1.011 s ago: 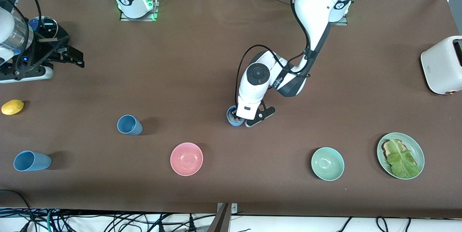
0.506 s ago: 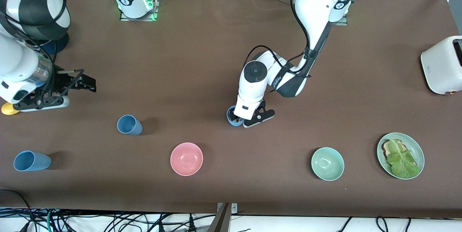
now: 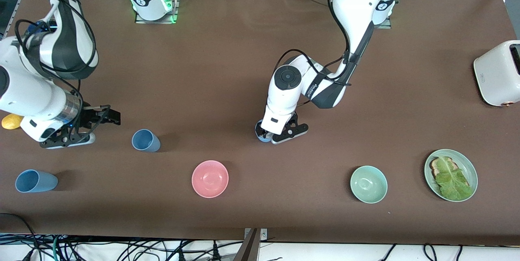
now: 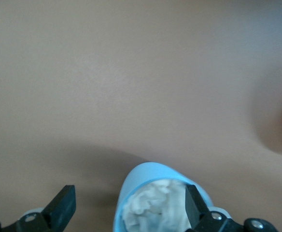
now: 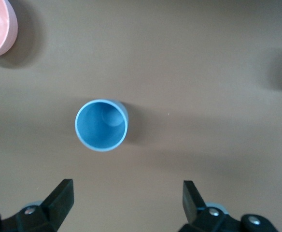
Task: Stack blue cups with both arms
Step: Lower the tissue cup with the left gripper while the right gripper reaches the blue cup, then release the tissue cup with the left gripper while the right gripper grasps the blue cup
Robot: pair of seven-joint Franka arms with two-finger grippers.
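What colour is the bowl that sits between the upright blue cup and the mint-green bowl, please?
The bowl is pink; the front view shows it best.

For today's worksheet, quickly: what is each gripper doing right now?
Left gripper: open, one finger inside the blue cup, not gripping it.
Right gripper: open, holding nothing, beside another blue cup at the right arm's end.

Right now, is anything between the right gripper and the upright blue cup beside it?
No. In the front view only bare tabletop separates the right gripper from the upright blue cup.
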